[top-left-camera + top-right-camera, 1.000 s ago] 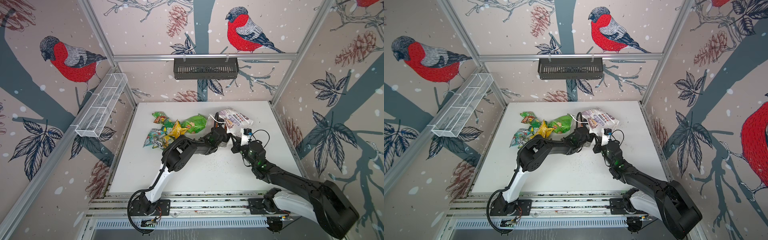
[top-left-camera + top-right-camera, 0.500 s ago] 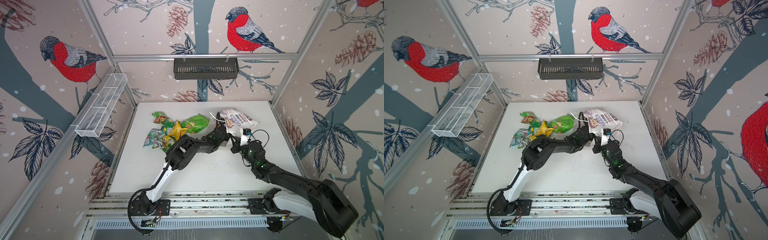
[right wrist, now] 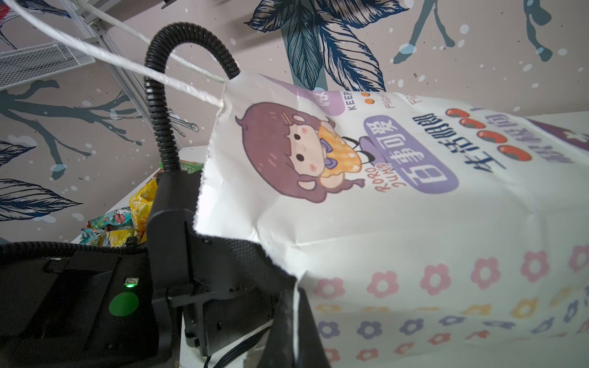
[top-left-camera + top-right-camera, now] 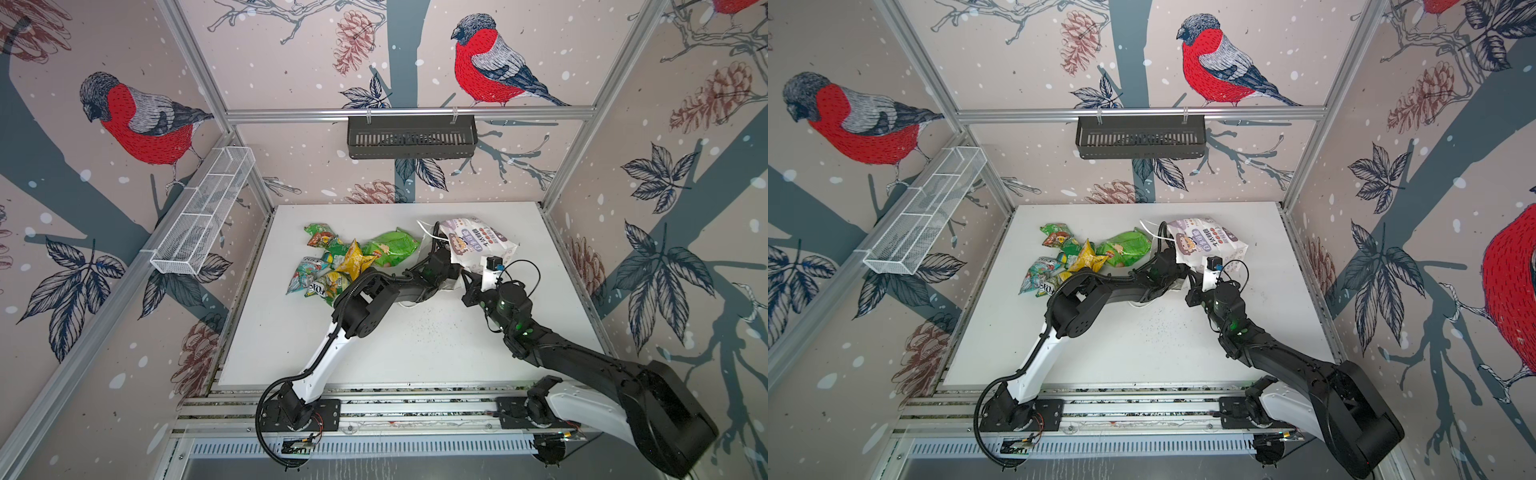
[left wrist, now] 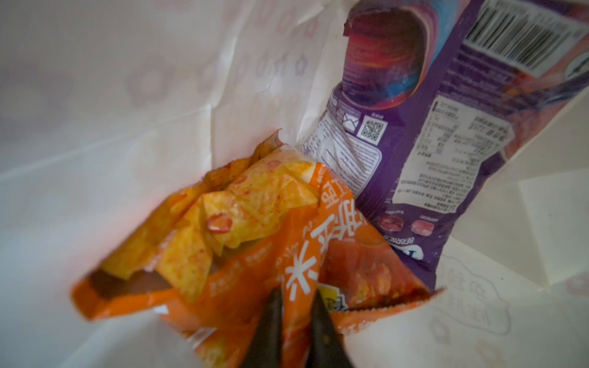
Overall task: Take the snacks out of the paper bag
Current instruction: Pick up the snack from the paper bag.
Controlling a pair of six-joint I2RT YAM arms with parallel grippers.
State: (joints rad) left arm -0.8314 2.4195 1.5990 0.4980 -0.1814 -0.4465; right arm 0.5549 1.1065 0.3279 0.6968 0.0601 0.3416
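Observation:
The white paper bag [image 4: 478, 241] [image 4: 1209, 242] lies on its side at the back right of the table, mouth toward the arms. My right gripper [image 3: 296, 294] is shut on the bag's rim [image 3: 296, 270] and holds the mouth up. My left gripper [image 5: 296, 294] is inside the bag, out of sight in both top views. It is shut on a fold of an orange snack packet [image 5: 255, 242]. A purple packet [image 5: 430, 143] lies beside the orange one in the bag. Several green, teal and yellow snacks [image 4: 353, 262] [image 4: 1088, 259] are piled on the table to the left.
A black basket [image 4: 411, 137] hangs on the back wall and a white wire shelf [image 4: 203, 216] on the left wall. The left arm's black cable hose [image 3: 159, 95] arches at the bag's mouth, and a white cord handle [image 3: 95, 54] trails past it.
The left gripper has reached a little deeper into the bag and gone from open to shut on the orange packet. The right gripper has kept its hold on the rim.

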